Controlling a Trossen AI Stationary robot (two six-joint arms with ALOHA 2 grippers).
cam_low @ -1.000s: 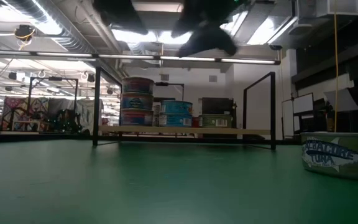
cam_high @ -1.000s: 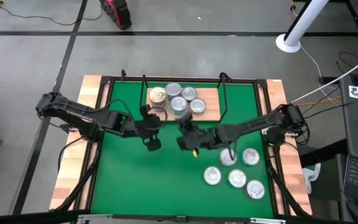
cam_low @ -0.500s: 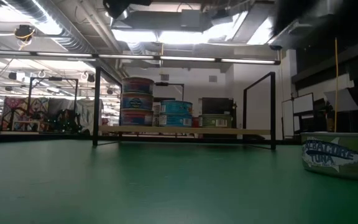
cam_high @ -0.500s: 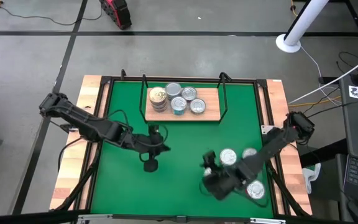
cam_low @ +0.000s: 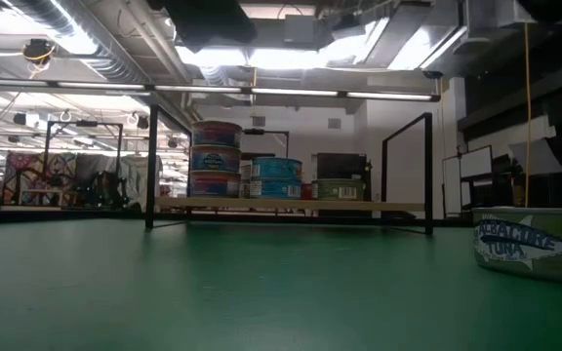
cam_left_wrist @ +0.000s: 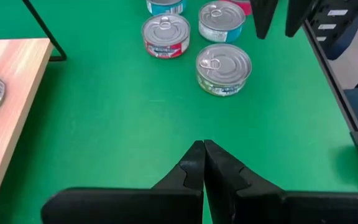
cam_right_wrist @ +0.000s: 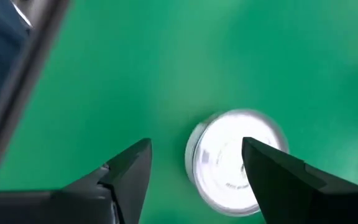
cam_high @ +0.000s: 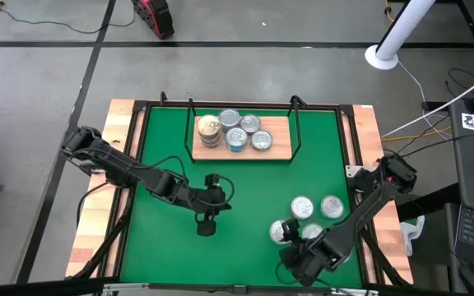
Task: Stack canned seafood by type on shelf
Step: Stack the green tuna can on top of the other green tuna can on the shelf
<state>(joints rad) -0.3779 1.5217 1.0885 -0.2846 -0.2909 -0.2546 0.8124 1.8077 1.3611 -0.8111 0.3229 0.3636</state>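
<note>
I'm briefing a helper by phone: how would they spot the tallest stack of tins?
Find the shelf, the wooden board at the green mat's far edge. The tallest stack stands at its left end, three tins high; its neighbours rise lower.

shiny metal tin lids (cam_left_wrist: 223, 61), pale wood shelf (cam_high: 278, 145), matt green mat (cam_high: 245, 197)

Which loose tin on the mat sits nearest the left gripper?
The leftmost loose tin. It lies closest to the left gripper; the others sit farther right.
</note>
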